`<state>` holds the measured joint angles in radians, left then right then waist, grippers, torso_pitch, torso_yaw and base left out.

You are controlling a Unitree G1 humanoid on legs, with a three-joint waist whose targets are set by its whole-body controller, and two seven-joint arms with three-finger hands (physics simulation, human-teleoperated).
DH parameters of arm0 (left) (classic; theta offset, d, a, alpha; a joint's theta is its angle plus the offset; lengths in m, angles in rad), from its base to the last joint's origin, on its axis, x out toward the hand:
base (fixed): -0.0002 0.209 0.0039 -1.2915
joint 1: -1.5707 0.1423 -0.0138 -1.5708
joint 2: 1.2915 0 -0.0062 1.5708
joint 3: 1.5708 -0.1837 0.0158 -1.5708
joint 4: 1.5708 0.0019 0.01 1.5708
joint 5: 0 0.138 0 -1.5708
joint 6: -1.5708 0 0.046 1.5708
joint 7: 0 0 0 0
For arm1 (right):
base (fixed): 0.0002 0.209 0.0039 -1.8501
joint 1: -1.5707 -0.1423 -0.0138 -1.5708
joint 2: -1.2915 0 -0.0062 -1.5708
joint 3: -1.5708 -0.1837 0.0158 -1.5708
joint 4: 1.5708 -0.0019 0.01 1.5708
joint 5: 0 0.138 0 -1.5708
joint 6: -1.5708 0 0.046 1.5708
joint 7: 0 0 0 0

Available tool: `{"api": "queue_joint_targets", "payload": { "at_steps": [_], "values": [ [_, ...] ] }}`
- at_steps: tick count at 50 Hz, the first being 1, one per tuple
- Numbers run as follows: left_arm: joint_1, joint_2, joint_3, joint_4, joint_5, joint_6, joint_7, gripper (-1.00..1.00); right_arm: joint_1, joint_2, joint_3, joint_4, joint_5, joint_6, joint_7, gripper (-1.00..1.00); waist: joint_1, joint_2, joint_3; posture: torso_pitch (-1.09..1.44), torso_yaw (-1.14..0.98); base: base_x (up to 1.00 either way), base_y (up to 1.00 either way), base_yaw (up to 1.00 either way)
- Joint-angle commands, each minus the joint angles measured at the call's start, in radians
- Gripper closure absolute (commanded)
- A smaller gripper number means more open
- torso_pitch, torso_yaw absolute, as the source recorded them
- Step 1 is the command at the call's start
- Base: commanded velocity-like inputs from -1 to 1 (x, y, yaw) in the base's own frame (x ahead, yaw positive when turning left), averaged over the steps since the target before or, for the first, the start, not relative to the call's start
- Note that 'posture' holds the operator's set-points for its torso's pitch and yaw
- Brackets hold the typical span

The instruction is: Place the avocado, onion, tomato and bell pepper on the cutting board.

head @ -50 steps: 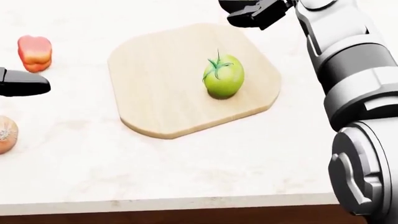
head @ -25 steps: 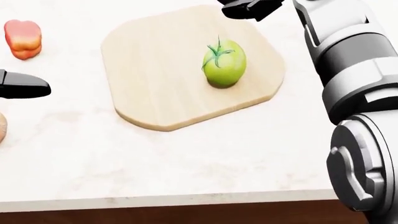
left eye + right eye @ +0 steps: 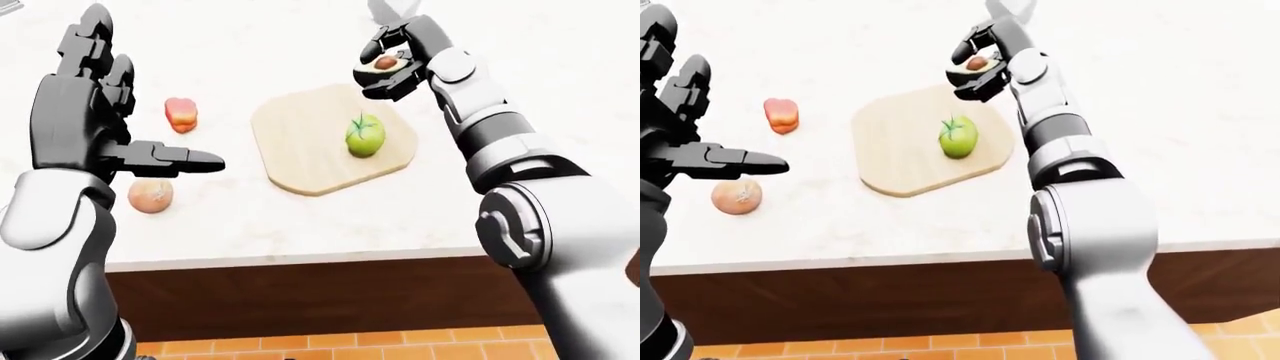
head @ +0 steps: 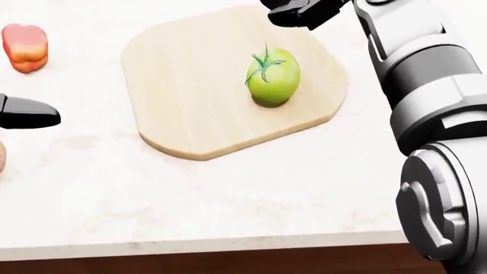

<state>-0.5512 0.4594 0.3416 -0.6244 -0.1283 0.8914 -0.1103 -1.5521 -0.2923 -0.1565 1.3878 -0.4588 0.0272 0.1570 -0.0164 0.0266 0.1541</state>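
A green tomato (image 3: pixel 366 138) sits on the wooden cutting board (image 3: pixel 300 154). My right hand (image 3: pixel 389 63) hovers above the board's top right corner, fingers shut on a halved avocado (image 3: pixel 386 63) with its brown pit showing. A red-orange bell pepper (image 3: pixel 181 114) lies on the counter left of the board. The onion (image 3: pixel 150 195) rests lower left on the counter. My left hand (image 3: pixel 95 112) is raised at the left, open, one finger (image 3: pixel 170 158) pointing right, holding nothing.
The pale marble counter (image 3: pixel 300 217) ends in an edge across the lower part of the eye views, with dark wood cabinet and orange tile floor (image 3: pixel 330 346) below. My right forearm (image 4: pixel 434 85) fills the head view's right side.
The head view has shifted slightly, the board and tomato sliding a little left and up. My right hand with the avocado has stayed at the top edge.
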Motion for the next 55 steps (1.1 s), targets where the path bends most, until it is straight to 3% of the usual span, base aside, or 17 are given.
{"api": "queue_joint_targets", "payload": {
  "at_steps": [1, 25, 34, 44, 55],
  "values": [
    [-0.023, 0.015, 0.016, -0.023, 0.006, -0.029, 0.003, -1.00, -0.042, -0.007, -0.005, -0.044, 0.008, -0.025, -0.009, 0.28, 0.001, 0.003, -0.035, 0.16, 0.00, 0.00, 0.00, 0.00],
    [-0.021, 0.016, 0.017, -0.022, 0.021, -0.031, -0.008, -1.00, -0.024, 0.001, -0.011, -0.042, 0.017, -0.004, -0.007, 0.15, 0.001, 0.004, -0.037, 0.16, 0.00, 0.00, 0.00, 0.00],
    [-0.007, 0.014, 0.022, -0.024, 0.025, -0.038, -0.012, -1.00, -0.016, 0.005, -0.011, -0.041, 0.019, 0.002, -0.003, -0.14, 0.002, 0.004, -0.038, 0.16, 0.00, 0.00, 0.00, 0.00],
    [-0.011, 0.014, 0.021, -0.019, 0.026, -0.041, -0.014, -1.00, -0.017, 0.005, -0.012, -0.042, 0.020, 0.009, -0.005, -0.67, 0.002, 0.004, -0.039, 0.16, 0.00, 0.00, 0.00, 0.00],
    [-0.015, 0.015, 0.020, -0.020, 0.027, -0.037, -0.014, -1.00, -0.025, -0.001, -0.012, -0.043, 0.023, 0.010, -0.012, -0.69, 0.002, 0.003, -0.040, 0.16, 0.00, 0.00, 0.00, 0.00]
  ]
}}
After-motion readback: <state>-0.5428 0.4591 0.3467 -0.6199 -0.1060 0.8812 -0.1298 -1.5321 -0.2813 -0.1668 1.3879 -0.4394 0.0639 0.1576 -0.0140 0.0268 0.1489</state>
